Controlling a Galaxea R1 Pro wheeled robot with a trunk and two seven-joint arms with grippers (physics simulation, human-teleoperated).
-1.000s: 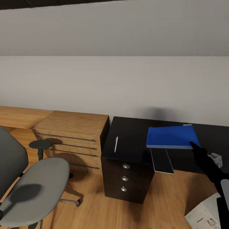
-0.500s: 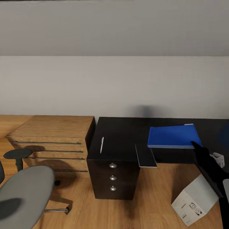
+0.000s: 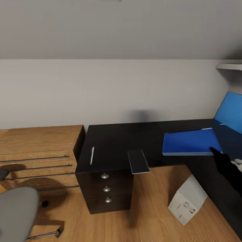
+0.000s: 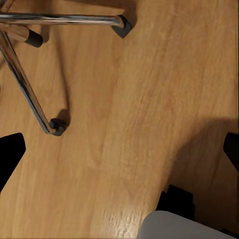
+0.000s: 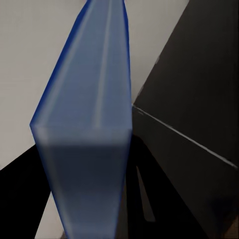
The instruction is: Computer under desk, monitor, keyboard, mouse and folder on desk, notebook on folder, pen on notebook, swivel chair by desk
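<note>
The right gripper (image 3: 215,150) is holding the blue folder (image 3: 191,142) by its near right corner, jaws clamped on the folder's edge, and the folder is hanging roughly level over the black bench (image 3: 121,141), near the inner corner of its L shape. In the right wrist view the folder (image 5: 89,124) is running straight out from between the jaws, its pale edge facing the camera, with the dark bench top (image 5: 199,99) beyond it.

The notebook (image 3: 138,161) is lying at the front edge of the bench, its near end jutting over the lip. The white pen (image 3: 92,155) is resting well to the left of it, above the black drawers with silver knobs (image 3: 106,187). The light grey computer (image 3: 187,203) is sitting tilted on the wood floor (image 3: 144,215), in the angle of the bench.

A low oak drawer unit (image 3: 37,151) is standing just beside the bench's left end. The grey seat of the swivel chair (image 3: 15,215) is showing in the lower left corner.

The left gripper (image 4: 119,154) is pointing down at the floor, jaws wide apart and empty, with the chair's chrome legs and castors (image 4: 55,124) beneath it.
</note>
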